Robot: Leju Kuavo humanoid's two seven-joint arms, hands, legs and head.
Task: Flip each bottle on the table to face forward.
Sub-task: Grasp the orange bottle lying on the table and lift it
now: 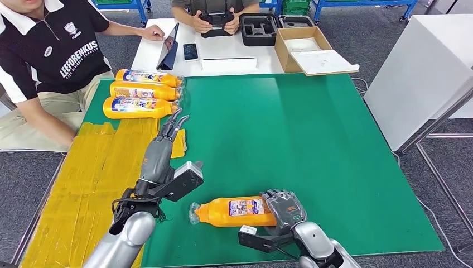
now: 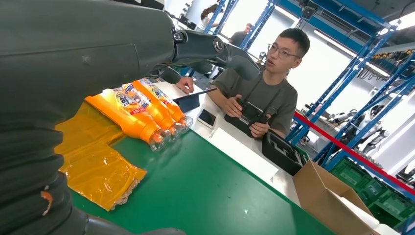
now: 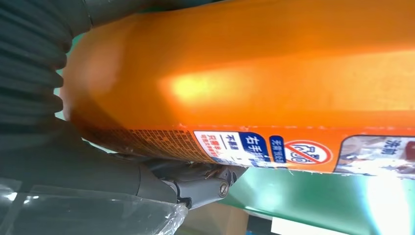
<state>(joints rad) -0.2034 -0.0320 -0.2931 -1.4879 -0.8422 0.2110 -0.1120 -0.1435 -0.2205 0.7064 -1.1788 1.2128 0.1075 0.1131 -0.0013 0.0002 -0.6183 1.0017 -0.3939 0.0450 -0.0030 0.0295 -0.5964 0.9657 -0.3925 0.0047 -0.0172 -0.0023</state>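
Right hand over bottle base

Workspace setting. A green-topped table stands on grey carpet floor, with a white table abutting its far edge and a white cabinet to one side. Blue metal shelving racks line the bright hall behind; green crates sit at their base.
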